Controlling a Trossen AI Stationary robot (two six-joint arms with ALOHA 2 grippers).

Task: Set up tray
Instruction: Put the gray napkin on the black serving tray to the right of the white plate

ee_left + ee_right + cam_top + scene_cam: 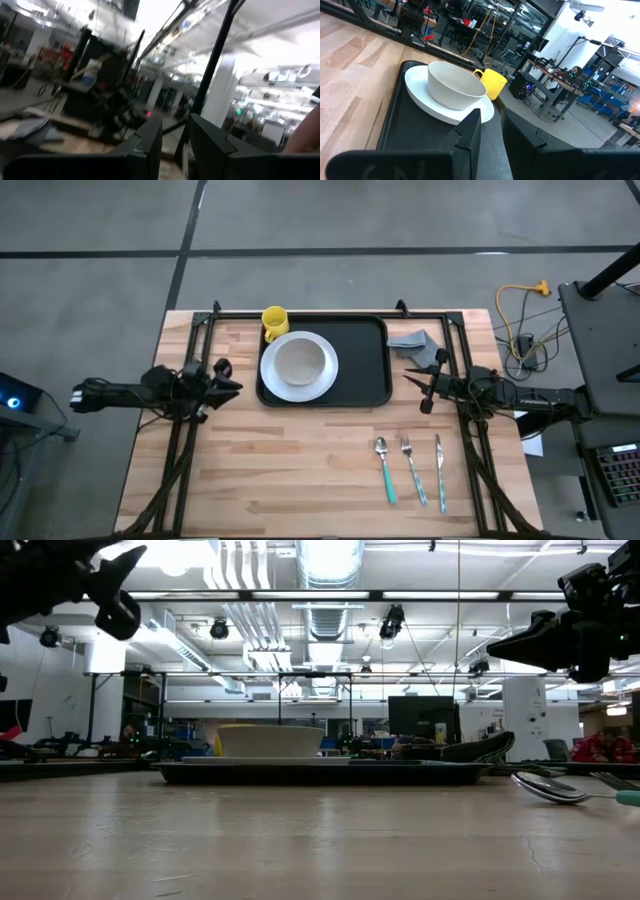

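Here the large flat black rectangular tray (372, 370) with rounded corners lies on the wooden table (300, 470), at the far side and near the middle. On its left part rests a round white plate (322, 385), and a white bowl (300, 361) sits in the middle of this plate. A yellow cup (274, 320) stands at the far left corner of the tray, touching the plate's edge or just beside it; I cannot tell which. The right half of the tray is bare.

A crumpled grey cloth (417, 345) lies just beside the tray's right rim. Near the front right of the table three pieces of cutlery lie side by side: a spoon with a teal handle (385, 470), a metal fork (412, 470) and a metal knife (440, 472).

The left gripper (232, 377) hangs above the table just left of the tray. Its fingers stand a small gap apart and hold nothing. The right gripper (411, 383) hangs just right of the tray, below the cloth, pointing toward the tray. Its fingers are also slightly parted and empty.
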